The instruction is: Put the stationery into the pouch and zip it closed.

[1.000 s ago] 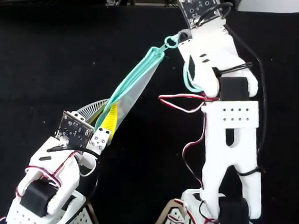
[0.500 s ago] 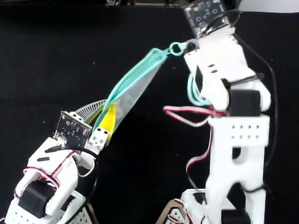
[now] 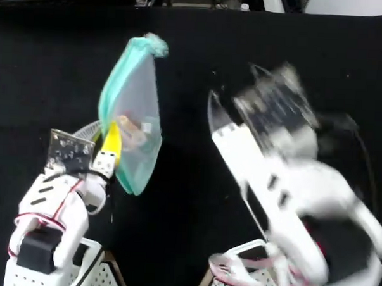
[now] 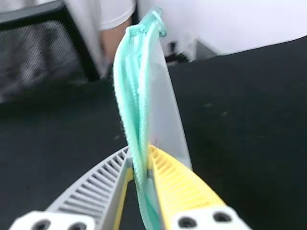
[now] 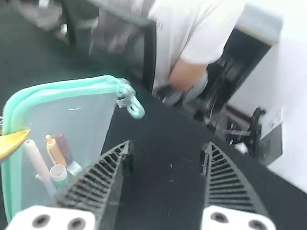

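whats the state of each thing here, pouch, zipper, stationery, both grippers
pouch: held upright by one edge
zipper pull: at the end of the track, zip looks closed
stationery: inside the pouch
left gripper: jaws shut on the pouch's zipper edge
right gripper: jaws open, apart from the pouch, holding nothing

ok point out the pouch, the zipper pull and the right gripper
pouch (image 3: 137,97), high view, clear side panel
zipper pull (image 5: 135,109), right wrist view, its ring
right gripper (image 5: 166,144), right wrist view, midway between its fingertips
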Robot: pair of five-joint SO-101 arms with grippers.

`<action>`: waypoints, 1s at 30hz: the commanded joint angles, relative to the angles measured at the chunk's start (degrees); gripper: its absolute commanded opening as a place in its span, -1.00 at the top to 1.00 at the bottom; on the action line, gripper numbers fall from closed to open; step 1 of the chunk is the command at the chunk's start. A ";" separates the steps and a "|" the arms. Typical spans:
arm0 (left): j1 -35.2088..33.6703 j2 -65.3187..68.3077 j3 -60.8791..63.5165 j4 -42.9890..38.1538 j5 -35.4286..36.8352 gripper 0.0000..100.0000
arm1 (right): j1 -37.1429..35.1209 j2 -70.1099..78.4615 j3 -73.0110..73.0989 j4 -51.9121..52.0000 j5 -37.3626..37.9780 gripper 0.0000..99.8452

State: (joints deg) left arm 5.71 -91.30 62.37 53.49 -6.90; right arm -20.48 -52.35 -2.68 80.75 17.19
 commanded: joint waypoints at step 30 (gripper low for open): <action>21.76 83.43 -40.13 -3.60 -1.85 0.77 | 43.96 -53.85 52.26 8.26 8.62 0.56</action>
State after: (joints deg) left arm 26.37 -12.26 26.33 51.03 -12.18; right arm 22.77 -103.60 49.98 89.27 26.15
